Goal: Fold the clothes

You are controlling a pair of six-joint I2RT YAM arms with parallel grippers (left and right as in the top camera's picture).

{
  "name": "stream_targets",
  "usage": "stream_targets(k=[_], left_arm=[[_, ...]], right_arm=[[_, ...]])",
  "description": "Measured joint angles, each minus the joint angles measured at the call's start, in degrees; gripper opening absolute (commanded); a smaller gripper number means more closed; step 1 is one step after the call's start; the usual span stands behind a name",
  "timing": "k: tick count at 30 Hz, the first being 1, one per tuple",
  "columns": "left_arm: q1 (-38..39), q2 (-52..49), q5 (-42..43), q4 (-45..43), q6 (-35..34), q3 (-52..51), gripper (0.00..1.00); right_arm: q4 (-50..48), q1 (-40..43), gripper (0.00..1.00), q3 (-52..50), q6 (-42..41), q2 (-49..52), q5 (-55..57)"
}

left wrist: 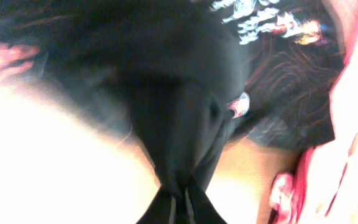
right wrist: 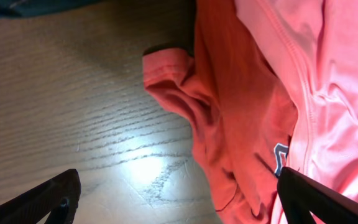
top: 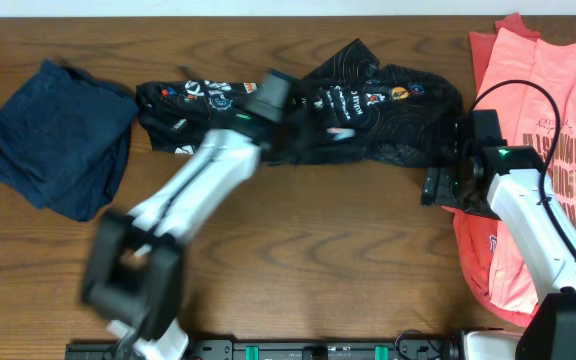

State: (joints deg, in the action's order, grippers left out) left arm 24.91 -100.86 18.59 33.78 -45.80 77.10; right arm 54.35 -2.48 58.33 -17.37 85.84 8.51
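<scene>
Hold firm with the left claw (left wrist: pixel 180 198), pinched shut on a bunched fold of the black jersey (top: pixel 388 120) near its middle, and lift only enough to clear the tabletop (top: pixel 318 260), given thin cloth likely to slide and sag from a single grip. Treat the jersey as lying crumpled along the far side, between the navy garment (top: pixel 53 140) at the left and the coral-pink T-shirts (top: pixel 548 130) at the right, close to the latter. Bring in the right claw (right wrist: pixel 180 199), spread wide and empty over bare wood beside a sleeve of those T-shirts, to take the jersey's right end without snagging pink cloth. Flatten and straighten first, then fold. Draw slowly, watching for dragged wrinkles and for cloth bunching underneath.
</scene>
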Motion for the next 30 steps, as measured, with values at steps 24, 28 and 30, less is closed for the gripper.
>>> stream_targets(k=[24, 28, 30], left_arm=[[-6.1, 8.1, -6.6, 43.4, 17.5, -6.8, 0.06], [-6.1, 8.1, -7.0, 42.9, 17.4, -8.7, 0.07], [-6.1, 8.1, -7.0, 43.0, 17.4, -9.5, 0.1]], right_arm=[[0.0, -0.4, 0.92, 0.0, 4.7, 6.4, -18.9], [-2.3, -1.6, 0.93, 0.0, 1.8, 9.3, -20.5], [-3.7, -2.1, 0.93, 0.0, 0.1, 11.3, -20.8]])
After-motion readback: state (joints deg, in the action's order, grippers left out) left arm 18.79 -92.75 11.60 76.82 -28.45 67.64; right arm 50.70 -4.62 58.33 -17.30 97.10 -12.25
